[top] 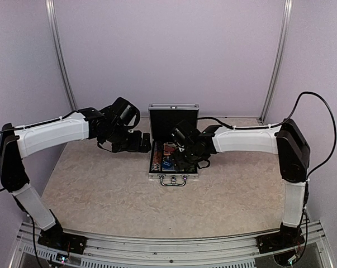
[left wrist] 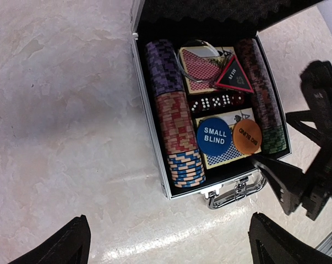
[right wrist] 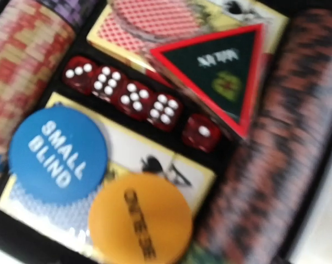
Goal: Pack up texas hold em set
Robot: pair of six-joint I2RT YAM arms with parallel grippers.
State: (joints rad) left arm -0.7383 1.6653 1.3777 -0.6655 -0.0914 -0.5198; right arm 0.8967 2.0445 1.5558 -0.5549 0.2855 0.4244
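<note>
Open silver case (top: 155, 174) is noted near the middle of the table's (top: 101, 195) far edge, lid (top: 173, 116) raised upright, handle (left wrist: 234, 193) turned to the near edge. Poker chips (left wrist: 174, 132) are stacked in rows along both long sides of the case. Between the rows, two card decks (left wrist: 201, 69) are laid, with red dice (left wrist: 215, 102) lined up between them. A blue disc (left wrist: 214, 137) and an orange disc (left wrist: 246, 137) are rested on the nearer deck, a triangular marker (left wrist: 233, 77) on the farther. The left gripper (top: 139, 142) is held spread wide just left of the case. The right gripper (top: 182, 146) is hung over the contents; its spread cannot be told.
</note>
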